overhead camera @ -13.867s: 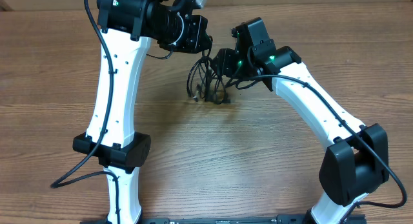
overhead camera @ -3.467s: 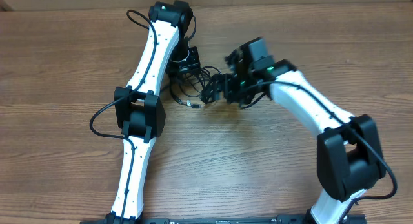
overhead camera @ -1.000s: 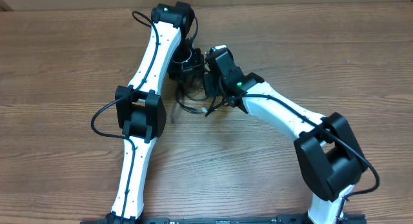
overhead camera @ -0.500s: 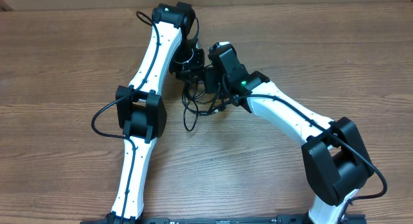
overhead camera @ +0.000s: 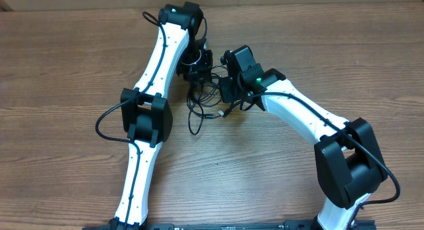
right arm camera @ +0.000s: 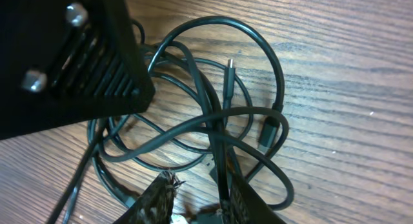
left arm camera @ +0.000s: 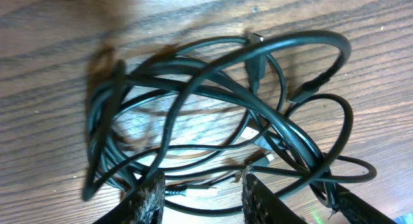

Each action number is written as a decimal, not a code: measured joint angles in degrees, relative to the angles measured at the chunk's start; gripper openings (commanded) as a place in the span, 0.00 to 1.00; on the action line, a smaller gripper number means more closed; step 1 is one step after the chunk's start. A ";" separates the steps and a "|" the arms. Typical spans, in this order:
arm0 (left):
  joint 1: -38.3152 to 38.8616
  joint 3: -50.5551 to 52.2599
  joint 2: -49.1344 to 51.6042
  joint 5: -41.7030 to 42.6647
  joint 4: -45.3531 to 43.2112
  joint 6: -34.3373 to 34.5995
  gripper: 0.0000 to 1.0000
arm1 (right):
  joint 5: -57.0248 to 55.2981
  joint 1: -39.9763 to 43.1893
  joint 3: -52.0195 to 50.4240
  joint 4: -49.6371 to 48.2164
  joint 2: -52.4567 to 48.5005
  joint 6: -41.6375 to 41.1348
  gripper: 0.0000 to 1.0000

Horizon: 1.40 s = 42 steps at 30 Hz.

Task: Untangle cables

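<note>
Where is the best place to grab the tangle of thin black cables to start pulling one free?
Probably the lone loop trailing out of the tangled thin black cables toward the robot's base. It lies by itself on the brown wooden table, apart from the knot, so come straight down on that near side, jaws across the cord.

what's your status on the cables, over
Over the cables: left gripper and right gripper, jaws apart, strands between. One tangled heap, not separated. Grippers crowded close together.
</note>
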<state>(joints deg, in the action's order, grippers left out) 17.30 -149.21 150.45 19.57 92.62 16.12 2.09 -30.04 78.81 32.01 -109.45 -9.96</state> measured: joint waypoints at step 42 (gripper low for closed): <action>-0.33 0.04 0.00 6.91 2.86 -6.60 0.61 | 20.50 7.39 6.60 5.20 4.92 1.40 0.04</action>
<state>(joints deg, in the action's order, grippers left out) 16.97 -149.16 150.45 26.48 95.48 9.52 22.59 -22.65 85.41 37.21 -104.53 -8.56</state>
